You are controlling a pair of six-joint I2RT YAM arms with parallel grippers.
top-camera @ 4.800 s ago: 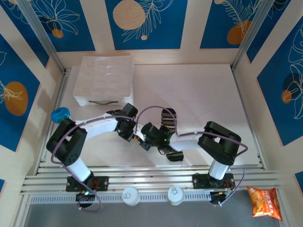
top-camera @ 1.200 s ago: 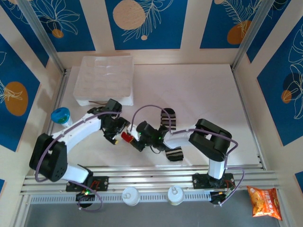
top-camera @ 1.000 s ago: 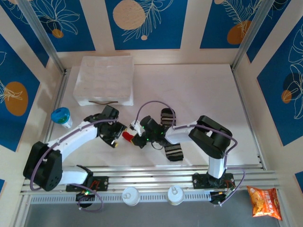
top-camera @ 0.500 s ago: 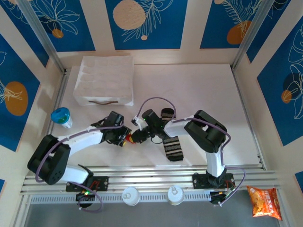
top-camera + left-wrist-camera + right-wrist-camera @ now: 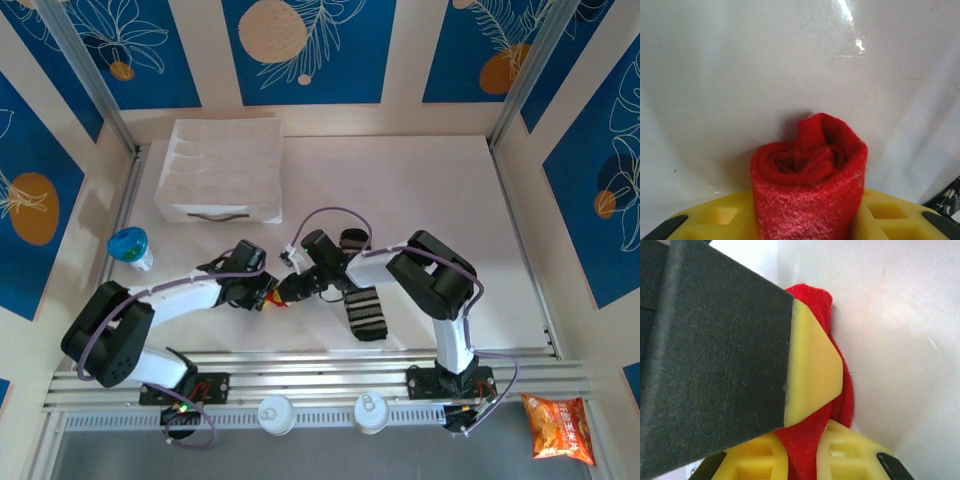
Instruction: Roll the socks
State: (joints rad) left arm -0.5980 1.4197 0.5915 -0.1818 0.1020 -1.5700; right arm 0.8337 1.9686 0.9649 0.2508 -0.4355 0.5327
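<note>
The red sock point(image 5: 807, 170) is wound into a tight, fuzzy spiral. It is clamped by the right gripper, with the left gripper point(image 5: 807, 226) closing around it, at the table's point(image 5: 420, 190) near middle. The striped sock point(image 5: 366, 312) lies flat, unrolled, just right of them.

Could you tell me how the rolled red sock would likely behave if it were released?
The red sock is soft, fuzzy fabric wound in a loose spiral, so it would probably spring partly open. Pinched in the right gripper, it bulges, which suggests it squashes easily. Its fleecy surface likely grips rather than slips.
</note>
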